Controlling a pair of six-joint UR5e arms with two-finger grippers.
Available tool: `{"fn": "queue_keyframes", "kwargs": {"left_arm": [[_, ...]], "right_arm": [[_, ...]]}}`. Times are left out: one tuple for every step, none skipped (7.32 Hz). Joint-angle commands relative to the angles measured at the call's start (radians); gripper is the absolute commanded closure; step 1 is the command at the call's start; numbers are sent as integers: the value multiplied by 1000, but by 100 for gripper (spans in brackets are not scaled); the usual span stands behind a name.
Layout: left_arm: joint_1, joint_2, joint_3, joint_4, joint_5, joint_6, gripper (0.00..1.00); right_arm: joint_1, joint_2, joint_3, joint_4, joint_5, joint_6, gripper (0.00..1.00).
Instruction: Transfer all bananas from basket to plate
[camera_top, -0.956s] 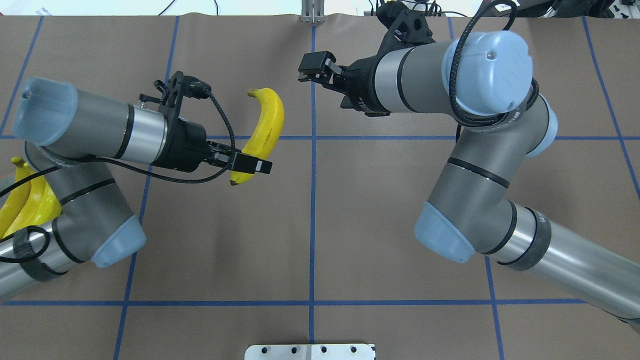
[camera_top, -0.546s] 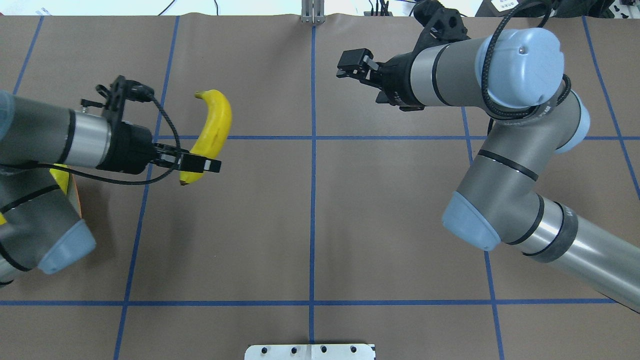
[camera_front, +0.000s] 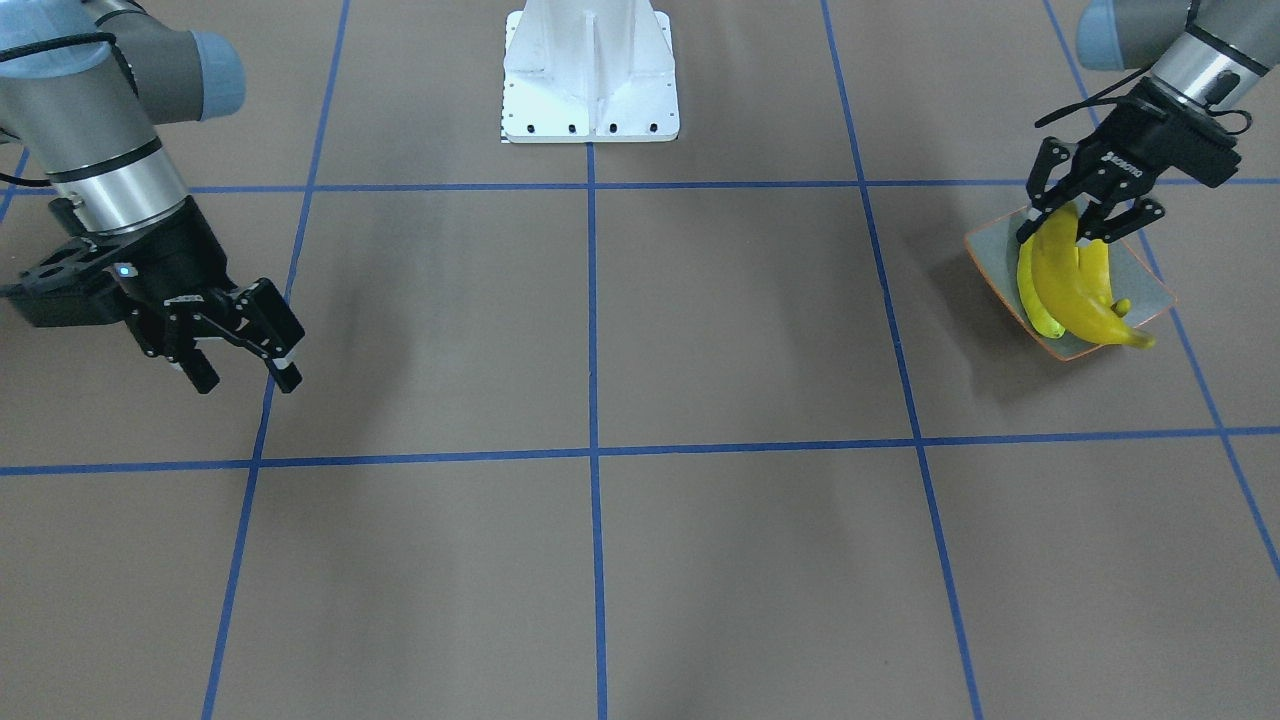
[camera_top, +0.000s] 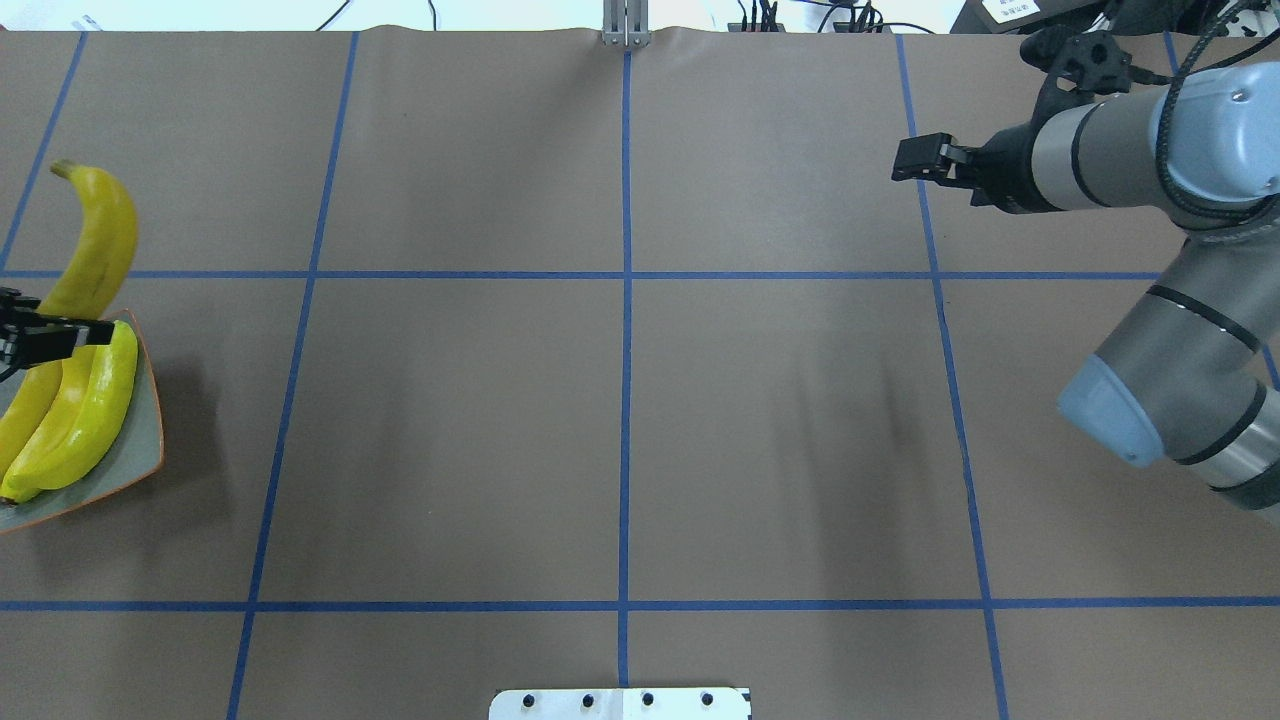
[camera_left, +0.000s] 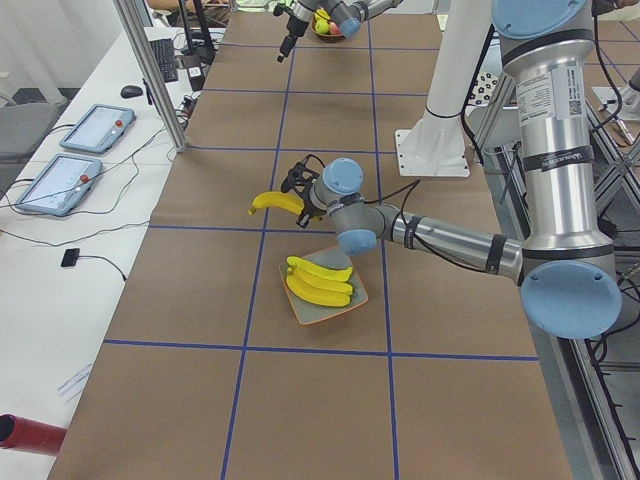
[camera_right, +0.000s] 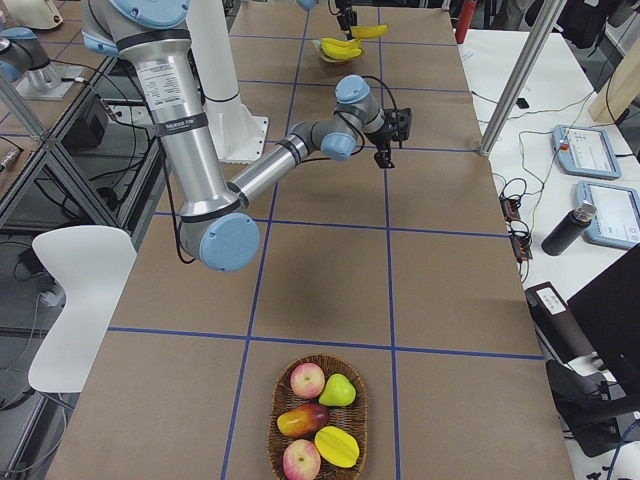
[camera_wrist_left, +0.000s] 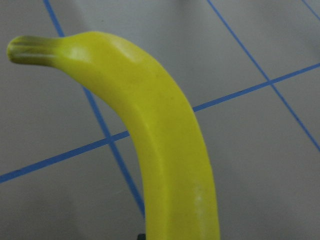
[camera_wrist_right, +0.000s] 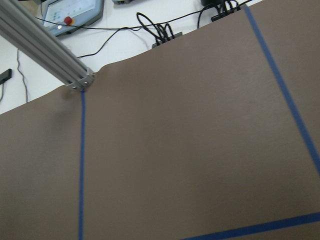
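Note:
My left gripper (camera_top: 75, 335) is shut on a yellow banana (camera_top: 100, 235) near its lower end and holds it over the plate (camera_top: 135, 440), a grey-green square dish with an orange rim at the table's left edge. Other bananas (camera_top: 85, 415) lie on the plate. In the front view the held banana (camera_front: 1070, 285) hangs from the left gripper (camera_front: 1065, 225) above the plate (camera_front: 990, 250). The left wrist view shows only this banana (camera_wrist_left: 165, 150). My right gripper (camera_front: 245, 365) is open and empty above the table, far from the plate; it also shows in the overhead view (camera_top: 905, 160).
A wicker basket (camera_right: 275, 440) with apples, a pear and other fruit stands at the table's right end; I see no bananas in it. The robot's white base (camera_front: 590, 80) stands at mid-table. Brown paper with blue tape lines (camera_top: 625, 400) covers the table.
My left arm has carried the banana leftward from mid-table to over the plate. My right arm has swung rightward, away from the centre, its gripper still open.

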Motion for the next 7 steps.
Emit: {"fn": "queue_keyframes", "kwargs": {"left_arm": [[-65,135,14,8,9,240,100],[-65,194,34,10,47,307,100],[-65,209,73,10,87,362,100],[-64,201,136,8,108,423,100],[-58,194,179,8,133,442,100],[-53,190,192,8,135,442,100],[-53,189,195,8,130,442,98]], "right_arm": [[106,-120,-5,9,90,-222,0],[172,-164,-6,10,156,-340,0],[236,-201,-14,9,216,-450,0],[291,-229,-25,9,267,-551,0],[342,-252,-38,9,311,-624,0],[381,-264,-58,10,345,-682,0],[399,-267,-66,10,353,-703,0]]}}
